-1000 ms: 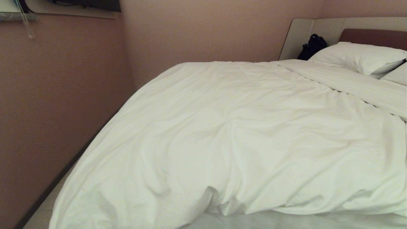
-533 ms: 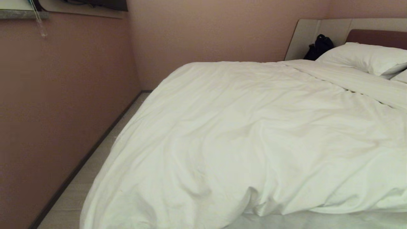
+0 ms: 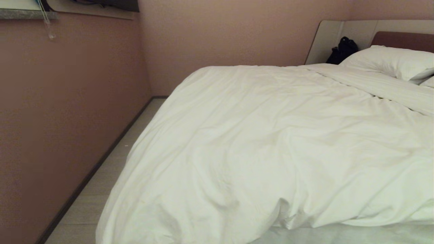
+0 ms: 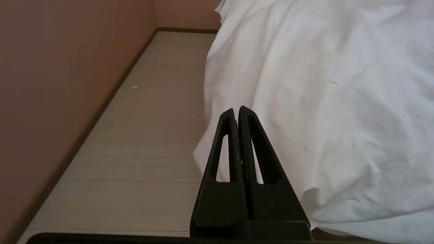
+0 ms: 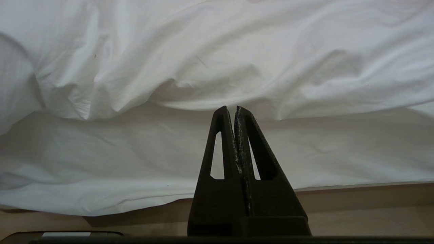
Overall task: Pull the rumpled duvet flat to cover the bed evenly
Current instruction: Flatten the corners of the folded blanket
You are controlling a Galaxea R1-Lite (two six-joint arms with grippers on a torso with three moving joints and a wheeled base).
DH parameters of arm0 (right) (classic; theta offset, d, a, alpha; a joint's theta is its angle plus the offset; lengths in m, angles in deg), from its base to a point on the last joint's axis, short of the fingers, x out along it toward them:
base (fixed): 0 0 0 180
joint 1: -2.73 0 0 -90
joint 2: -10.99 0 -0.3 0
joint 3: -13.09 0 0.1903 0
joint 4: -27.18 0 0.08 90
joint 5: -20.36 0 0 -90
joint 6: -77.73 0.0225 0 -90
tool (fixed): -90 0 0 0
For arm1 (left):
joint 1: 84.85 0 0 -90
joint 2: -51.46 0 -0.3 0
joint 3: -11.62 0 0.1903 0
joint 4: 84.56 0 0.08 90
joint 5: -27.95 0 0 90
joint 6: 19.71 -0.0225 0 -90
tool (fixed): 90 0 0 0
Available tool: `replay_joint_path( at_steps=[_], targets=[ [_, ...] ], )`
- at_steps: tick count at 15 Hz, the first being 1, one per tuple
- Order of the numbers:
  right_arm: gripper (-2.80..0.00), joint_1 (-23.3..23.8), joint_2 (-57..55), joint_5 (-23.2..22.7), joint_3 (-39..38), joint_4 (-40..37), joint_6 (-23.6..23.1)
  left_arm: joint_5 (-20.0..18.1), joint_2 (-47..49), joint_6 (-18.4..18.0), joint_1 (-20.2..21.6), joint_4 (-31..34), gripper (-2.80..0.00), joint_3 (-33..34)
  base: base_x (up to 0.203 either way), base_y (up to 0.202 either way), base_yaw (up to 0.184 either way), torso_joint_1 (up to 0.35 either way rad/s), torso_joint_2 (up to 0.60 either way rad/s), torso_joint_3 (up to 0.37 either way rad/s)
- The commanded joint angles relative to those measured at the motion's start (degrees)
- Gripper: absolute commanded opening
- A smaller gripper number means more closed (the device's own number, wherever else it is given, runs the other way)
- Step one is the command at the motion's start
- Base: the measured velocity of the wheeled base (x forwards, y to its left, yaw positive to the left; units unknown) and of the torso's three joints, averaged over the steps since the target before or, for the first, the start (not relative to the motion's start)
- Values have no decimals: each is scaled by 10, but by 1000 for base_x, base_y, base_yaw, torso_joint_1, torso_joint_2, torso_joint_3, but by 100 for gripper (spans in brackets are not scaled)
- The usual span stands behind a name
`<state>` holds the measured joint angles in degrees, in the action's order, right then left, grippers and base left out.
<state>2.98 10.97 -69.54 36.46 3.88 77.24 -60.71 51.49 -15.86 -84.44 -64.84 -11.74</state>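
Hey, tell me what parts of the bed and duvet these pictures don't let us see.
- Right side of the bed: cut off by the head view's right edge.
- Mattress under the duvet: covered in every view.
- Second pillow: only a corner shows, head view.
- Black item by the headboard: too small to identify.

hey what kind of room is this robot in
Most likely a bedroom, perhaps a hotel room. A large bed fills the view, with a rumpled white duvet over it, a pillow against a padded headboard, and plain pink walls close around.
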Motion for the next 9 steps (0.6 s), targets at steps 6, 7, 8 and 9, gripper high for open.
replay_joint_path(
  at_steps=[6, 7, 8, 9],
  targets=[
    [-280, 0, 0, 2, 3, -8, -3, 1, 0, 1, 0, 0, -280, 0, 0, 0, 0, 0, 0, 0],
    [-280, 0, 0, 4, 11, -20, -3, 1, 0, 1, 0, 0, -280, 0, 0, 0, 0, 0, 0, 0],
    [-280, 0, 0, 5, 19, -38, -3, 1, 0, 1, 0, 0, -280, 0, 0, 0, 0, 0, 0, 0],
    [-280, 0, 0, 8, 42, -54, -4, 1, 0, 1, 0, 0, -280, 0, 0, 0, 0, 0, 0, 0]
  ],
)
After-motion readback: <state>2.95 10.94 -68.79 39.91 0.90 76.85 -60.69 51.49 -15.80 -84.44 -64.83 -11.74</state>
